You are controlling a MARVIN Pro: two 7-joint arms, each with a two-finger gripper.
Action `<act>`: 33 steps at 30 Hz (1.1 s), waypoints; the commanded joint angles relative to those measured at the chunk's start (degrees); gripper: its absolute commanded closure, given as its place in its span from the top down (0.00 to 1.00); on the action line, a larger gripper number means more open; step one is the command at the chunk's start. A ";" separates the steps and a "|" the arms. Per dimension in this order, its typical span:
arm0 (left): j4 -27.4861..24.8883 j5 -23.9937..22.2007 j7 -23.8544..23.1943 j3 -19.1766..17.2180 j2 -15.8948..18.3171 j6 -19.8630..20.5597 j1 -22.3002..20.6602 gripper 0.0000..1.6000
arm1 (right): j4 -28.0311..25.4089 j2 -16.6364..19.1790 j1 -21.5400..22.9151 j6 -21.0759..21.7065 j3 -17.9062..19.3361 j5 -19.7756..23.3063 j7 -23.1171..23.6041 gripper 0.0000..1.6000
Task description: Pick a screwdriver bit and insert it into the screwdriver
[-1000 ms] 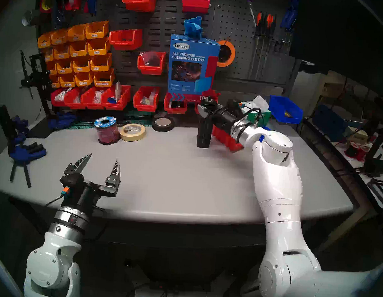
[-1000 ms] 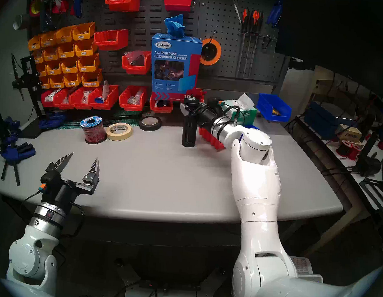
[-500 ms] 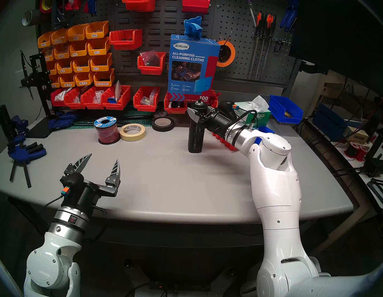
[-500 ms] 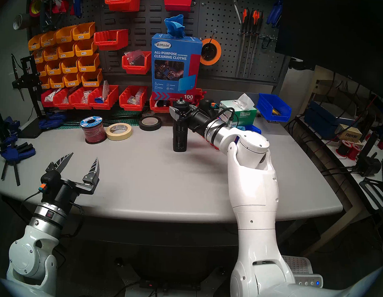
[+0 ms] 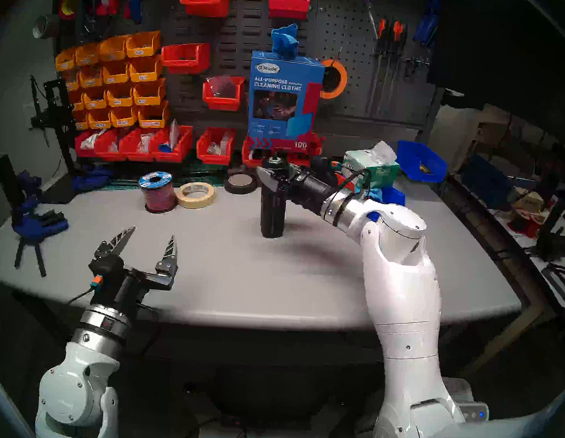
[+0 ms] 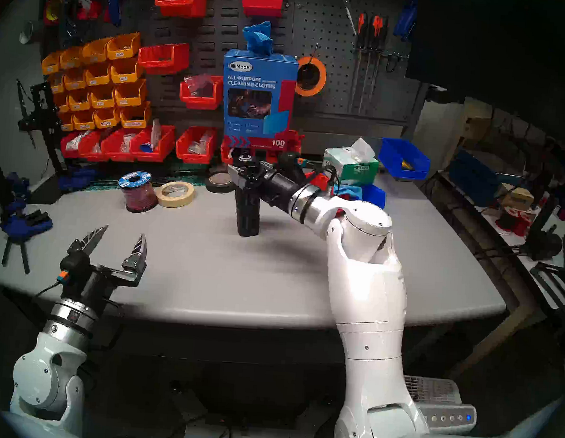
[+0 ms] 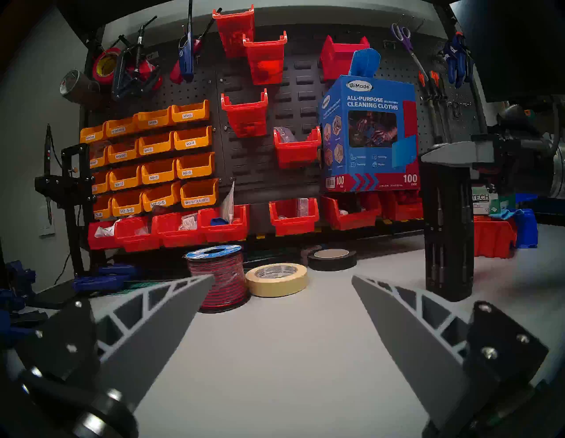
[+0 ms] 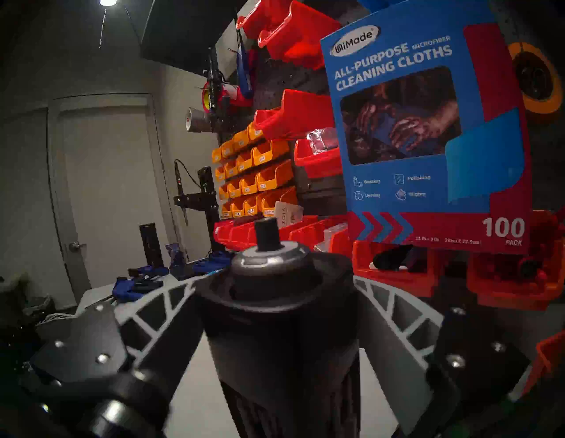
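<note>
The screwdriver (image 5: 271,213) (image 6: 248,211) is a black slotted cylinder with a silver-ringed socket on top, standing upright at mid-table. Its base is at or just above the surface. My right gripper (image 5: 272,176) (image 6: 244,175) is shut on its upper part, one finger on each side, as the right wrist view shows (image 8: 273,283). In the left wrist view, thin metal screwdriver bits (image 7: 439,211) show through the slots of the screwdriver (image 7: 448,232). My left gripper (image 5: 152,234) (image 6: 124,232) (image 7: 282,276) hangs open and empty over the table's front left.
A wire spool (image 5: 157,191), a masking tape roll (image 5: 196,194) and a black tape roll (image 5: 240,182) lie left of the screwdriver. Behind are red bins (image 5: 216,147), a blue cloth box (image 5: 283,98), a tissue box (image 5: 370,168) and a blue bin (image 5: 420,161). A blue clamp (image 5: 39,227) sits far left.
My right arm has carried the upright screwdriver leftward and toward me, away from the red bin at the back right. The left arm has not moved.
</note>
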 commanded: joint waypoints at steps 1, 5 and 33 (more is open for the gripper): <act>-1.85 -0.14 -0.04 0.03 0.03 -0.52 -0.38 1.00 | -3.53 -0.82 -0.67 0.56 -0.70 1.20 1.11 0.81; -1.86 -0.12 -0.11 0.01 -0.04 -0.52 -0.40 1.00 | -3.48 -0.88 -1.08 1.30 -0.95 1.99 2.08 0.82; -1.84 0.02 -0.59 -0.15 -0.52 -0.47 -0.56 1.00 | 2.68 3.99 4.40 3.99 -4.11 4.69 14.49 0.90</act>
